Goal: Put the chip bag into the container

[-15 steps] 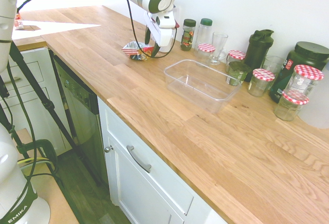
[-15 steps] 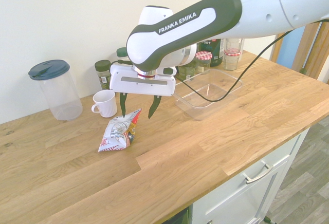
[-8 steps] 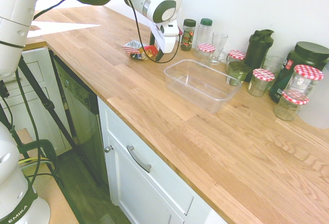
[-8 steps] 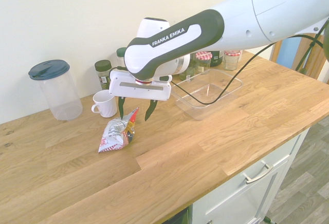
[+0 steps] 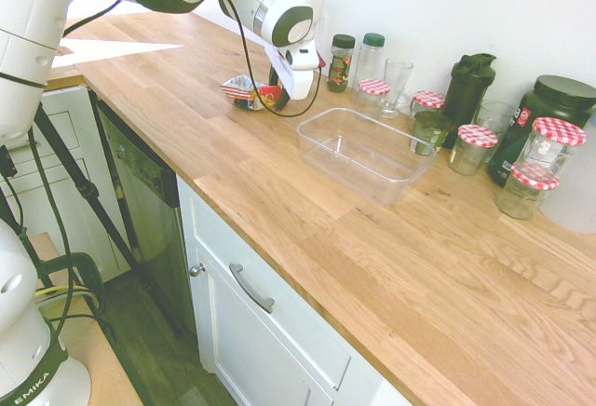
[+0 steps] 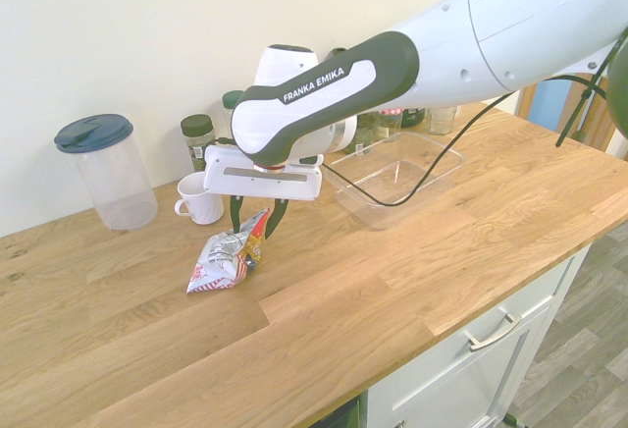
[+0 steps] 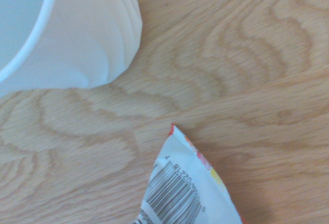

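A: Item 1, chip bag (image 6: 228, 256). Loc?

B: Flat on the desk (image 6: 412, 251), crumpled, red/white striped end toward the desk's front edge in the second ext. view. One corner w/ barcode shows in the wrist view (image 7: 190, 193). White mug (image 6: 201, 196) just behind it, apart from it.

A: Item 2, container (image 5: 361, 152)?

B: Clear tub, nothing in it, upright on desk, well apart from the bag, in front of the red-checked-lid jars (image 5: 473, 148) and bottles.

A: Item 3, tool (image 6: 257, 227). State?

B: Low over the bag's upper corner. Fingers drawn close together, only a narrow gap, the bag's top edge betw. them. Looks like closing on the foil or just pinching it; can't tell if the grip is firm. Bag not lifted, rests on desk.

A: Step in hand?

B: Grasp, by my read. To do it well: close fully on the bag's edge, not just a thin foil tip, since shiny foil prob. slips. Confirm hold before raising. Lift straight up, keep clear of the mug. Carry high enough to pass the tub's rim, centre over tub, release low so the bag doesn't bounce out.

A: Risk?

B: Corner-only pinch; bag may swing or drop en route.
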`<state>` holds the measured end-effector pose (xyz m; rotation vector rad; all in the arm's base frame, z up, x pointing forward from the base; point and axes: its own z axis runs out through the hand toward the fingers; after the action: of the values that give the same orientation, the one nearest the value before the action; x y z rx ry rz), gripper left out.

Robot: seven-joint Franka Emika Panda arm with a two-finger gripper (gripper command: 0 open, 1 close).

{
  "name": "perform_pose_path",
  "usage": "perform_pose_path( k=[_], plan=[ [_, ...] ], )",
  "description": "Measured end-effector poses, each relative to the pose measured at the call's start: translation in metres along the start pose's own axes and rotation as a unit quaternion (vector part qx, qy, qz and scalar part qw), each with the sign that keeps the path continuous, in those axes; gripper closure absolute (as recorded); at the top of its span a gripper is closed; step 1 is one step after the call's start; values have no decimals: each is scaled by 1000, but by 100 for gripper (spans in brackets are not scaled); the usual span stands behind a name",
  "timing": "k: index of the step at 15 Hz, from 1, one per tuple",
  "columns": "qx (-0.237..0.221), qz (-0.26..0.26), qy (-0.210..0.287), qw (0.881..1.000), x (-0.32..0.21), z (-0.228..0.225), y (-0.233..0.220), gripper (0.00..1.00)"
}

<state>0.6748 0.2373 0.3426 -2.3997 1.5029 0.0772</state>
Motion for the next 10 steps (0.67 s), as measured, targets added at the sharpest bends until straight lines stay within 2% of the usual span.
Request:
perform_pose_path(
  k=[10],
  plan=[
    [1,-8,8,1000,-10,-16,5,100]
  ],
)
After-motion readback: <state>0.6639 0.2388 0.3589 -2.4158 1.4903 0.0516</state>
